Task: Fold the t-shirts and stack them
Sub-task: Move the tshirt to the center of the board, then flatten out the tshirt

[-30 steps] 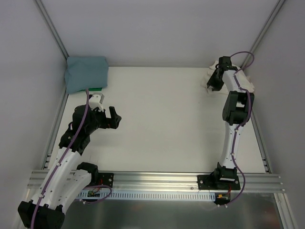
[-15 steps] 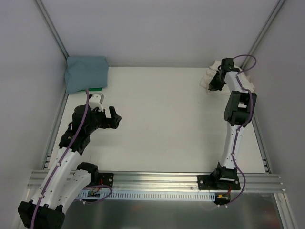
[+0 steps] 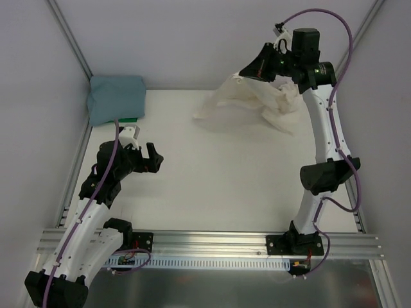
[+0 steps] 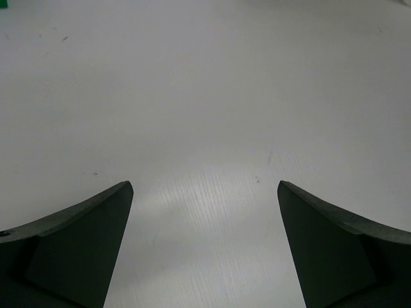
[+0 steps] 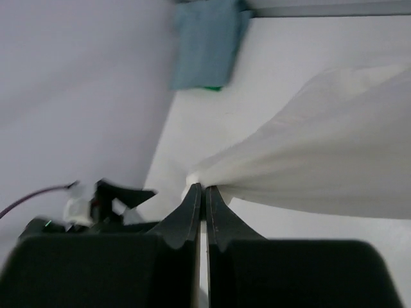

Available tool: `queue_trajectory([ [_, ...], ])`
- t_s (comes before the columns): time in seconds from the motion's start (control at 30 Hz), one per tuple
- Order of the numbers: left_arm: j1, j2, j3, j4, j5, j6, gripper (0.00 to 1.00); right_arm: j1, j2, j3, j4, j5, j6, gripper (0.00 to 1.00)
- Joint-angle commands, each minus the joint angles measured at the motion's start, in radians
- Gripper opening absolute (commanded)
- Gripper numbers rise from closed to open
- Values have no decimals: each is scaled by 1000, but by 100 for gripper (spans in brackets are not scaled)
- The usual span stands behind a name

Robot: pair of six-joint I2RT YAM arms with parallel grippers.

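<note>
Off-white cream cloth t-shirt (image 3: 260,102) hangs in a crumpled drape over the far right part of the white table (image 3: 212,179), pinched at one edge by the right gripper (image 3: 241,75). In the wrist view its two dark fingers are pressed together on a small bunch of fabric, while the lower folds trail down toward the tabletop. Across the table, a dusty teal-blue t-shirt (image 3: 115,97) lies folded into a neat rectangle in the far left corner, resting on a small green object (image 3: 130,119) whose edge peeks out beneath it. The left gripper (image 3: 149,158) hovers over bare tabletop on the left side, well apart from both garments, its jaws spread wide with nothing between them. The step in hand looks to be bringing the cream shirt out over open table so it can be laid flat before any fold is made. Done well, that likely means keeping the pinch firm on the thin bunch of cloth. The shirt should be drawn toward the middle so its trailing folds drag out smooth rather than pile up. The idle left arm could take a second corner so the fabric spreads square, clear of the folded teal shirt.
</note>
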Motion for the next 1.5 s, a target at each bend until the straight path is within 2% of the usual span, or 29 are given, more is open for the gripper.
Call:
queue_trajectory([
  [0.0, 13, -14, 33, 23, 21, -3, 99, 86, -116, 42, 13, -282, 99, 0],
  [0.1, 13, -20, 32, 21, 21, -3, 99, 182, -151, 36, 52, -366, 156, 0],
  [0.2, 13, -31, 30, 18, 21, -5, 99, 300, -209, -91, 97, -379, 176, 2],
  [0.23, 13, -34, 29, 20, 23, -5, 99, 364, -228, -210, 122, -386, 181, 12],
  [0.27, 13, -34, 29, 20, 24, -5, 99, 394, -245, -269, 169, -391, 174, 76],
  [0.3, 13, -34, 29, 21, 27, -5, 99, 424, -277, -330, 200, -394, 162, 99],
  [0.4, 11, -31, 29, 18, 32, -6, 99, 494, -317, -528, 271, -363, 138, 100],
  [0.47, 11, -26, 29, 17, 33, -6, 99, 501, -372, -685, 369, -322, 156, 100],
  [0.53, 11, -23, 27, 15, 35, -6, 99, 495, -432, -761, 414, -278, 159, 99],
  [0.6, 11, -19, 27, 15, 27, -6, 99, 491, -455, -801, 376, -241, 101, 100],
  [0.73, 11, -3, 29, 15, 20, -6, 99, 480, -496, -808, 218, -49, -19, 100],
  [0.9, 11, 50, 36, -9, -42, -36, 99, 449, -549, -848, 199, 86, -56, 99],
  [1.0, 2, 147, 75, -64, -82, -75, 99, 423, -529, -858, 194, 190, -54, 100],
  [1.13, -93, 286, 127, -80, -178, -204, 99, 403, -493, -895, 223, 221, -48, 99],
  [1.23, -225, 419, 205, -91, -353, -253, 99, 399, -519, -982, 271, 264, -39, 100],
  [1.33, -315, 564, 318, -152, -459, -284, 99, 370, -516, -1038, 279, 257, -22, 99],
  [1.47, -408, 667, 389, -201, -522, -328, 99, 336, -490, -1050, 297, 255, -25, 99],
])
